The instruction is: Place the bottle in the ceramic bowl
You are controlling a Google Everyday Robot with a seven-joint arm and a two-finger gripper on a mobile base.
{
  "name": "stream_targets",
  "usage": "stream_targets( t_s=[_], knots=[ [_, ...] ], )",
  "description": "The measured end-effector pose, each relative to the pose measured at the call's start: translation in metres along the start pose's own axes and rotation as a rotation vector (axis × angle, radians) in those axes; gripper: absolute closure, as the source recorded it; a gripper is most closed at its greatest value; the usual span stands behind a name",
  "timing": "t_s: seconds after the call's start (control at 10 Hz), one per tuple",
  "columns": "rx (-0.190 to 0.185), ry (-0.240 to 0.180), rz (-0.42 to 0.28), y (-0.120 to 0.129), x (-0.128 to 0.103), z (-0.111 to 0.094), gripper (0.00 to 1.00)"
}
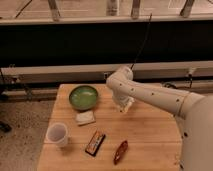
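1. Table (150,135) of pale wood fills my lower view, and everything sits on its left half and middle.
2. Nearest me, by the front edge, lies a reddish-brown packet (120,151). Just to its left is a dark bar (95,143), lying at an angle.
3. Further left, close to the table's left edge, a translucent cup (57,134) stands upright.
4. Behind those, a flat whitish block (85,118) lies just in front of the bowl. I cannot tell whether the two touch.
5. The white arm (155,96) reaches in from the right and bends down over the middle of the table.
6. The gripper (123,107) points down, low over the wood and just right of the bowl. Its fingers are closed narrow on the bottle (128,103). I see only a pale end of the bottle under the wrist, so I cannot judge its tilt.
7. The green bowl (75,95) sits near the table's back left, and the bottle is beside it, not in it.
8. Beyond the table runs a pale rail (60,70) below a dark wall.
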Motion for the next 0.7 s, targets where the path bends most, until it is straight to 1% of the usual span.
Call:
stream_targets(
  t_s=[0.3, 0.6, 0.7],
  knots=[
    [0.001, 0.02, -0.034, -0.026, -0.01, -0.009, 1.0],
    [0.006, 0.041, -0.06, -0.044, -0.016, -0.018, 1.0],
    [0.005, 0.047, -0.066, -0.046, -0.014, -0.021, 1.0]
  ],
)
